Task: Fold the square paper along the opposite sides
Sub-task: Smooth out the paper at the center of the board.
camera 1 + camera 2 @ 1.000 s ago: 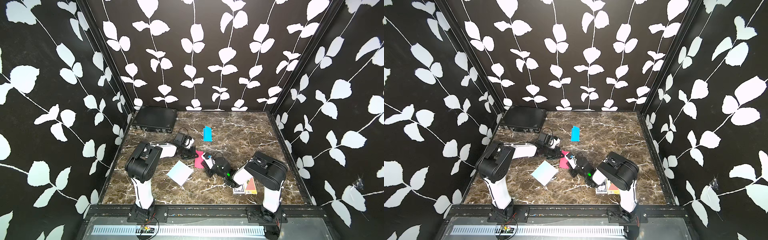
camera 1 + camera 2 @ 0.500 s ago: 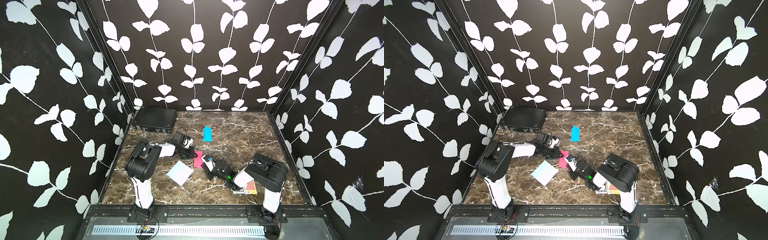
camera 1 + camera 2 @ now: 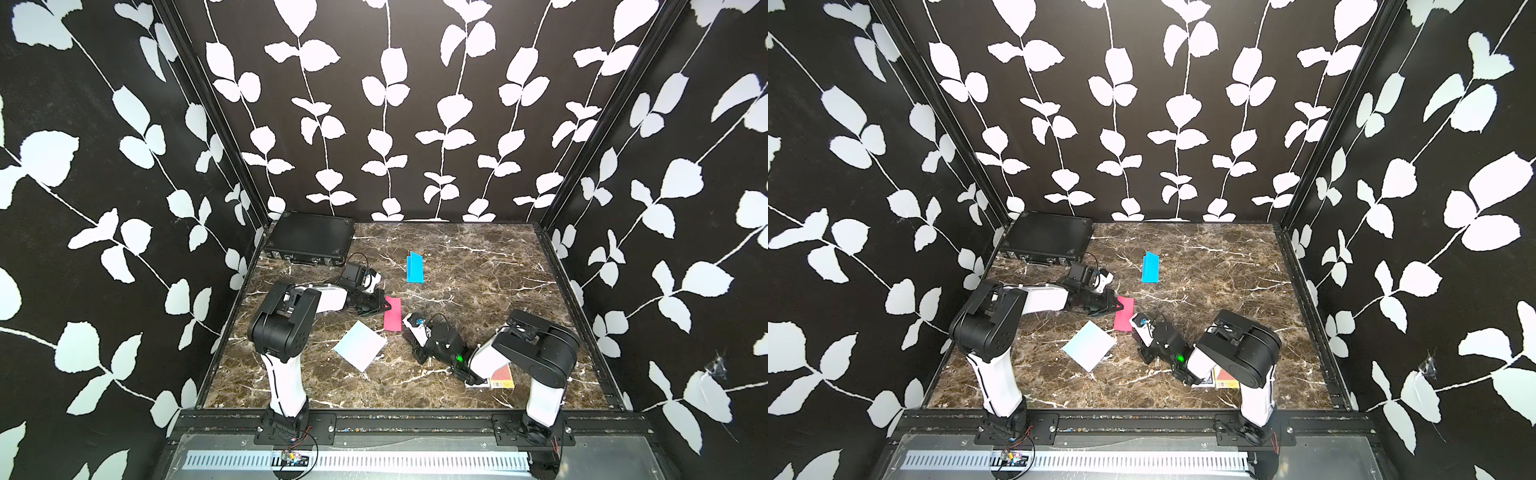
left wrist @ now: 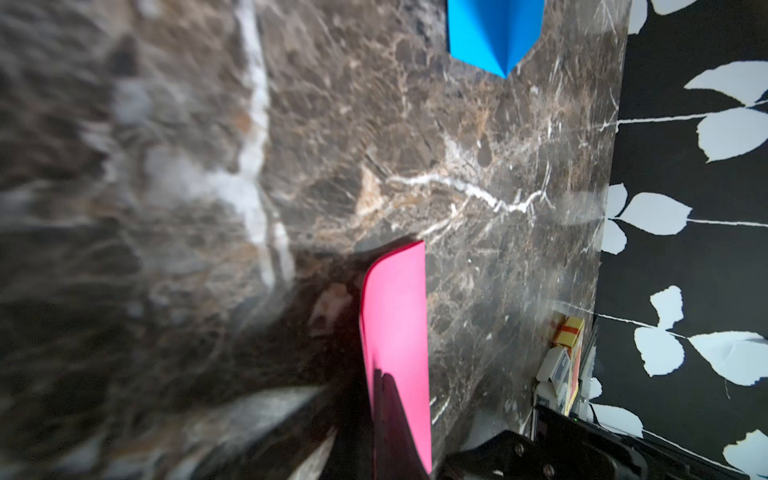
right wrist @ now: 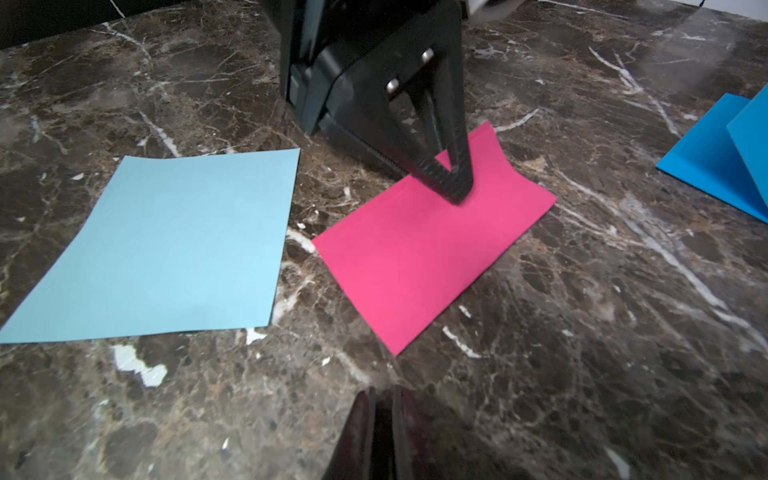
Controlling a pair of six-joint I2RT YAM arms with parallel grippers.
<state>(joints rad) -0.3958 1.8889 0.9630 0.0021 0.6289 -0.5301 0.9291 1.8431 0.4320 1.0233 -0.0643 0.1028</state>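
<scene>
Left gripper (image 5: 457, 189): jaws pressed together, tip set down on the pink paper (image 5: 428, 249) near the end away from the right gripper (image 5: 384, 419). It looks like a press from above rather than a pinch, as far as the right wrist view shows.

Pink paper: narrow rectangle on the table (image 3: 478, 270), under that tip. The end by the tip bows up a little.

Right gripper: fingers drawn almost together, nothing between them. It is low over bare table, just short of the pink paper's nearest corner, not touching.

Pale sheet (image 3: 360, 345): flat, near the left gripper's tip on the side toward the arm bases, with a clear gap to the pink paper.

Blue paper (image 3: 414, 268): creased, part open, well beyond the left gripper toward the back wall.

Case (image 3: 309, 241): behind the left arm, in the back corner.
</scene>
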